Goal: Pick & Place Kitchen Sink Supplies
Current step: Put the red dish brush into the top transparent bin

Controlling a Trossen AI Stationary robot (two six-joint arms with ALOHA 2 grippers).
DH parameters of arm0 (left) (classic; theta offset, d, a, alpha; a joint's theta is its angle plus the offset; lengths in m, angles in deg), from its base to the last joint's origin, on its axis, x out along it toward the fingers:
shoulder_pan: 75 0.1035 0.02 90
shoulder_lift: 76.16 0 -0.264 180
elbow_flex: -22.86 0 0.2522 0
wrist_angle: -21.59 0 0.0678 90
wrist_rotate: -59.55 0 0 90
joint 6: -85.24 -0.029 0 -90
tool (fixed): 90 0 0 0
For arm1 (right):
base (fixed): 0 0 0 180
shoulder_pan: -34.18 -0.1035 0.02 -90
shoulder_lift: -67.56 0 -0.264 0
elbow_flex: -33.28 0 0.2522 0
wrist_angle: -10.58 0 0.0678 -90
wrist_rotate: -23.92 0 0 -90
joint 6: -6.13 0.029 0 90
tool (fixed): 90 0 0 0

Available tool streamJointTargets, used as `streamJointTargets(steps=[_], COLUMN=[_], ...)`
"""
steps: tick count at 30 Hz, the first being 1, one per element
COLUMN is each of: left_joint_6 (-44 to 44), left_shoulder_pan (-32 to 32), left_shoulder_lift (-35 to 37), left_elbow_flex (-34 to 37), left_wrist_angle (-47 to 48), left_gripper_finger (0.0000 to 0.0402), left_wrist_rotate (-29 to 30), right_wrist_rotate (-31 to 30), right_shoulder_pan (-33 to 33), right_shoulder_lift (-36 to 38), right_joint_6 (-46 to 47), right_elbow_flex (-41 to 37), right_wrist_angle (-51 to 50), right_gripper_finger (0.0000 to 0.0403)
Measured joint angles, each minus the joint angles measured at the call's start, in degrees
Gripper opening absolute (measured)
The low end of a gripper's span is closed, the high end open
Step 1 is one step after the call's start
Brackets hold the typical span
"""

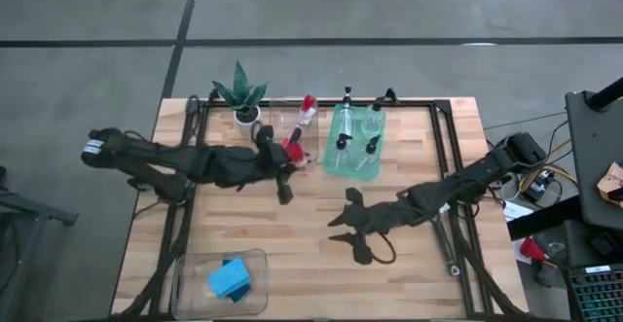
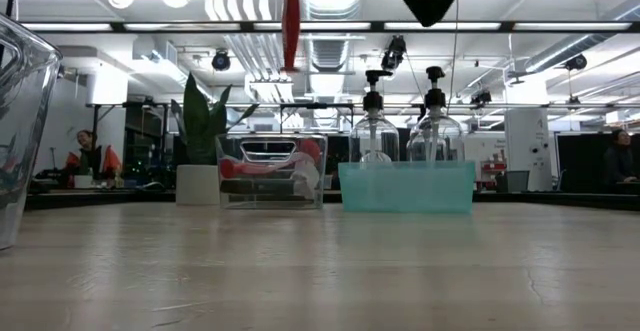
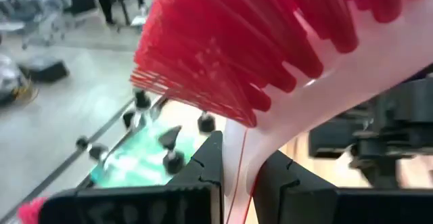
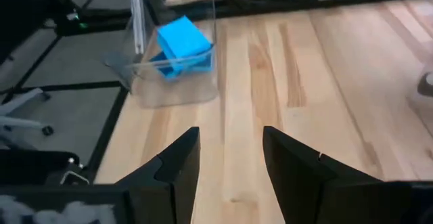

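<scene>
1. Overhead, the left gripper (image 1: 289, 159) is hovering at the clear bin (image 1: 302, 139) beside the potted plant (image 1: 241, 96), clenching a red dish brush (image 1: 292, 150) — apparently to stand it with the other red brush (image 1: 307, 111) already there. The right gripper (image 1: 343, 227) is waiting mid-table.
2. At table level, the green bin (image 2: 406, 187) is keeping the clear bottles (image 2: 374, 131) upright.
3. Through the left wrist, the fingers (image 3: 206, 166) are pinching the brush's white neck, bristles (image 3: 223, 48) filling the frame.
4. Through the right wrist, the jaws are standing apart, empty, facing a near-corner bin (image 4: 196, 88) holding blue sponges (image 4: 183, 42) — sorted by kind, I'd judge.
</scene>
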Motion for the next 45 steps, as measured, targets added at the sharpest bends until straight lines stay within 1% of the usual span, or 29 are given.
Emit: streamJointTargets(steps=[2,4,6,8,10,12,15,18,22,26,30,31,33,36,39,41,45], left_joint_6=[1.97,5.92,9.5,10.37,10.81,10.88,12.58,15.6,16.54,17.05,16.74,16.74,16.76,17.88,18.11,18.5,17.47], left_shoulder_pan=[2.61,5.97,9.8,13.64,17.0,20.63,26.94,32.74,37.84,40.53,40.69,40.74,40.79,40.81,40.9,40.92,40.9], left_shoulder_lift=[-0.45,-0.57,-0.39,-0.18,-0.35,-0.5,-0.8,-2.39,-5.72,-9.67,-13.45,-14.51,-16.55,-18.7,-20.29,-20.91,-21.12], left_elbow_flex=[-1.37,-3.07,-5.64,-7.19,-7.43,-7.32,-7.3,-7.19,-7.02,-7.02,-7.04,-7.04,-7.02,-7.02,-7.02,-7.02,-7.02], left_wrist_angle=[3.52,7.88,11.91,16.67,17.98,18.25,17.35,19.0,19.47,19.39,19.24,19.32,19.63,19.67,19.87,20.03,20.18], left_gripper_finger=[0.0038,0.0043,0.0044,0.0041,0.0037,0.0037,0.0042,0.0046,0.0037,0.0041,0.0057,0.0057,0.0051,0.0041,0.0041,0.0057,0.0117], left_wrist_rotate=[-1.02,-2.06,-4.35,-5.86,-6.63,-8.87,-16.46,-24.1,-29.98,-36.68,-37.87,-39.11,-41.45,-41.99,-43.43,-43.58,-43.64], right_wrist_rotate=[-0.26,-0.72,-0.67,-0.57,-0.59,-1.15,-1.29,-1.07,-1.16,-1.25,-1.24,-1.24,-1.26,-1.24,-1.24,-1.11,-1.11], right_shoulder_pan=[-0.88,-1.69,-2.67,-3.5,-3.95,-4.14,-4.58,-5.02,-5.18,-5.3,-5.42,-5.42,-5.42,-5.42,-5.51,-5.51,-5.51], right_shoulder_lift=[-0.46,-0.85,-0.87,-0.83,-0.85,-0.9,-0.9,-0.9,-0.9,-0.9,-0.9,-0.9,-0.9,-0.91,-0.92,-0.92,-0.92], right_joint_6=[0.17,0.55,1.16,1.15,1.14,1.21,1.28,2.29,2.51,2.73,2.73,2.73,2.73,2.99,3.14,3.2,5.0], right_elbow_flex=[-0.07,-0.2,-0.22,-0.2,-0.2,-0.2,-0.2,-0.22,-0.46,-0.73,-1.01,-1.12,-1.26,-1.33,-1.6,-1.84,-2.66], right_wrist_angle=[-0.17,-0.43,-0.15,-0.08,-0.17,-0.12,-0.13,-0.09,-0.1,-0.02,0.05,0.05,-0.01,0.11,0.01,0.1,-0.03], right_gripper_finger=[0.016,0.0162,0.0161,0.0159,0.0155,0.0152,0.0146,0.014,0.0134,0.013,0.0127,0.0128,0.0131,0.0135,0.0139,0.0141,0.0139])
